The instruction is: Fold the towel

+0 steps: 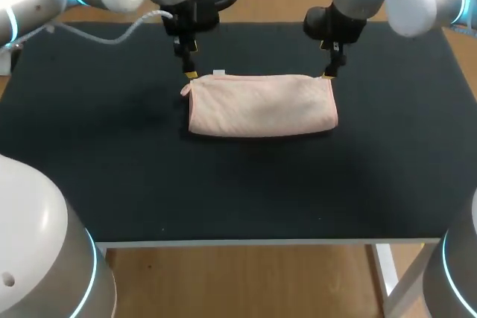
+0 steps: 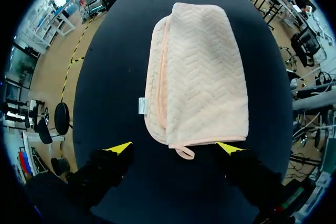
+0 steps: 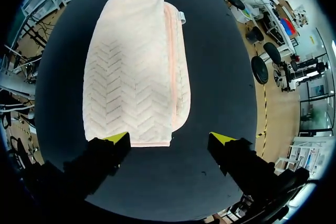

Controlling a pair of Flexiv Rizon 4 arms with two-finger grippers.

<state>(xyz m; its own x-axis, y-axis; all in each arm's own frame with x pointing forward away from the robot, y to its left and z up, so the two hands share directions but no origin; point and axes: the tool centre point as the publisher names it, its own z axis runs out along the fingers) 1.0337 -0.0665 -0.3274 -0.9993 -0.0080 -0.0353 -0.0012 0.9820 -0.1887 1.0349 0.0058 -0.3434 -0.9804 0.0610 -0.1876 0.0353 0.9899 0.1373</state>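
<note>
Pink towel, folded into a long band, lay near the middle of the black table. The left gripper stood at its far left corner and the right gripper at its far right corner. Both had fingers spread wide, grasping nothing, with a short end of the towel just ahead between the tips.
</note>
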